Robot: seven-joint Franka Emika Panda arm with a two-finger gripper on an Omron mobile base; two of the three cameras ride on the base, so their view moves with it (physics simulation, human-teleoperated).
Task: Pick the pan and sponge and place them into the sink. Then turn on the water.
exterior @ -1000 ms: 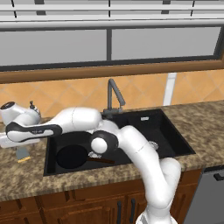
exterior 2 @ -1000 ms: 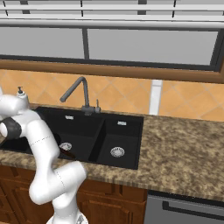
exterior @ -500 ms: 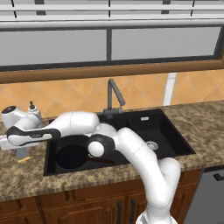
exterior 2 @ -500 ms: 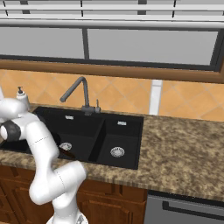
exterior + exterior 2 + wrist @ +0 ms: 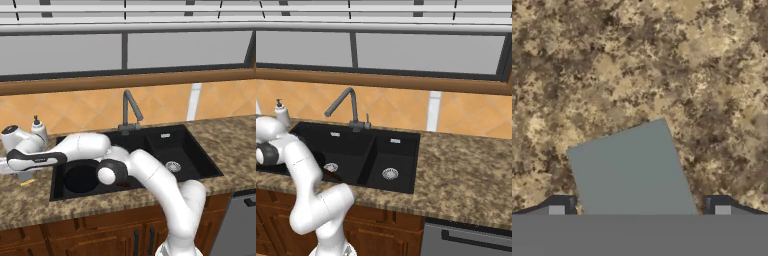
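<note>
The gripper (image 5: 639,210) hangs directly over the sponge (image 5: 632,170), its two dark fingertips (image 5: 558,206) spread wide, one on each side of the grey-blue scrubbing face, with nothing between them yet; the jaws stand open and straddle the sponge rather than touch it, which reads as a lineup for a top-down pinch across its narrower span. The sponge lies flat on the speckled granite counter (image 5: 662,60), face up, slightly skewed to the finger line, so the hand may want a small roll before closing. In the left base view the hand (image 5: 15,162) sits low over the counter beyond the sink's outer edge, just in front of the white soap dispenser (image 5: 38,131), which stands close enough that a careless lift could brush it. Behind the hand, along the outstretched arm, lies the sink (image 5: 195,155); the pan (image 5: 80,176) already rests in its larger basin, handle (image 5: 332,175) showing dark brown beside the drain, so I judge that part done. The faucet (image 5: 129,107) stands behind the larger basin, no stream visible; the sponge transfer and the water remain.
</note>
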